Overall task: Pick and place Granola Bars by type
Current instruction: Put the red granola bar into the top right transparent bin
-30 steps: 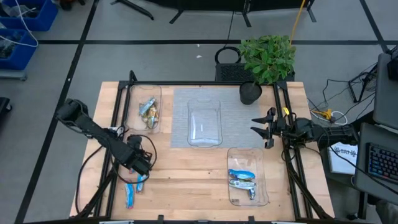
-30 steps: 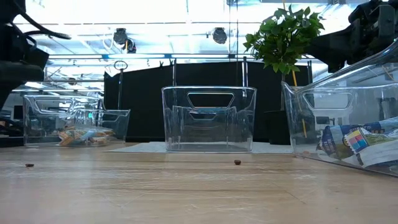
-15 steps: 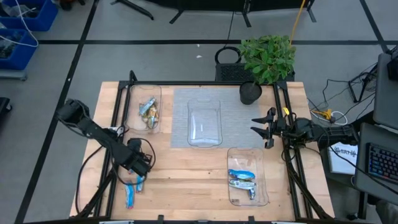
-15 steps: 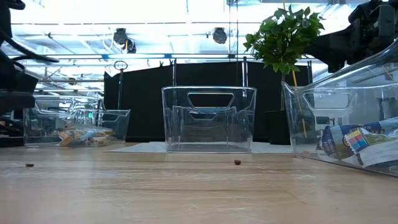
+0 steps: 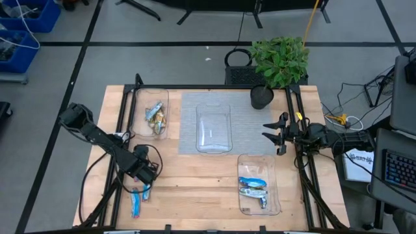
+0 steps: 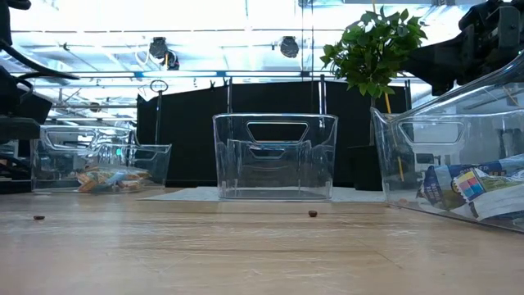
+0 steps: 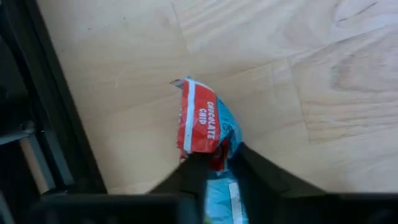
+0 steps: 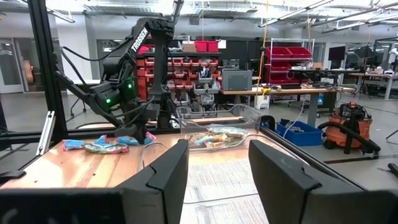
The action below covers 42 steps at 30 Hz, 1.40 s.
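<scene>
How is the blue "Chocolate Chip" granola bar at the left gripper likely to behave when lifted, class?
The blue bar probably weighs little. Its glossy wrapper looks crinkled and bent, so the ends may flop, and it might slip between the left gripper fingers.

A wooden table (image 5: 195,182) carries three clear trays (image 5: 214,128), a grey mat (image 5: 188,117), a potted plant (image 5: 276,65) and loose blue granola bars (image 5: 136,205).
</scene>
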### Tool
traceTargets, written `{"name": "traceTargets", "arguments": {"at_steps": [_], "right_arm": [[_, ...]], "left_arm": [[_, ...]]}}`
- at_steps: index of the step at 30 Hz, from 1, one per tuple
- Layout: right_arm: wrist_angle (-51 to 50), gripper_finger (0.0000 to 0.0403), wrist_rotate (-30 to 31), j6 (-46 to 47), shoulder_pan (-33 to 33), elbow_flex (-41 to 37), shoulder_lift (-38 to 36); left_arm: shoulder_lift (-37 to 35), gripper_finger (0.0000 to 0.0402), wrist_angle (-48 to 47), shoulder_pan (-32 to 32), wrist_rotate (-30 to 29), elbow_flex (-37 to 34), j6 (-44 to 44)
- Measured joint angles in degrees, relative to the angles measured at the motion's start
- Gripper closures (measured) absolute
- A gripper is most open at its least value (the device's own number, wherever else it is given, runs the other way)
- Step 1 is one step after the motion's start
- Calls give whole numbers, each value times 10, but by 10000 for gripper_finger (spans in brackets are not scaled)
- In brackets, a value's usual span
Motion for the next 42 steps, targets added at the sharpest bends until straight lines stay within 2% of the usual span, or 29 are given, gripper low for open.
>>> {"name": "traceTargets", "arguments": {"at_steps": [2,4,11,14,21,24,27,30,33,35,38,40,42], "right_arm": [[1,243,0,0,0,0,0],[0,243,0,0,0,0,0],[0,243,0,0,0,0,1],[0,243,0,0,0,0,1],[0,243,0,0,0,0,1],[0,243,0,0,0,0,1],[0,243,0,0,0,0,1],[0,243,0,0,0,0,1],[0,243,0,0,0,0,1],[0,243,0,0,0,0,1],[0,243,0,0,0,0,1],[0,243,0,0,0,0,1],[0,243,0,0,0,0,1]], "left_arm": [[0,368,0,0,3,0,3],[0,389,0,-1,2,1,3],[0,399,-3,-4,-43,19,37],[0,399,-14,-2,-79,55,65],[0,400,-72,-2,-205,178,145],[0,400,-81,-2,-287,230,219],[0,401,-60,-3,-431,274,354],[-1,401,-7,4,-581,293,515],[-7,401,13,24,-668,286,608],[-17,401,14,51,-689,268,618],[-34,401,50,95,-690,225,631],[-47,401,128,122,-674,190,693],[-68,401,253,152,-618,146,807]]}}
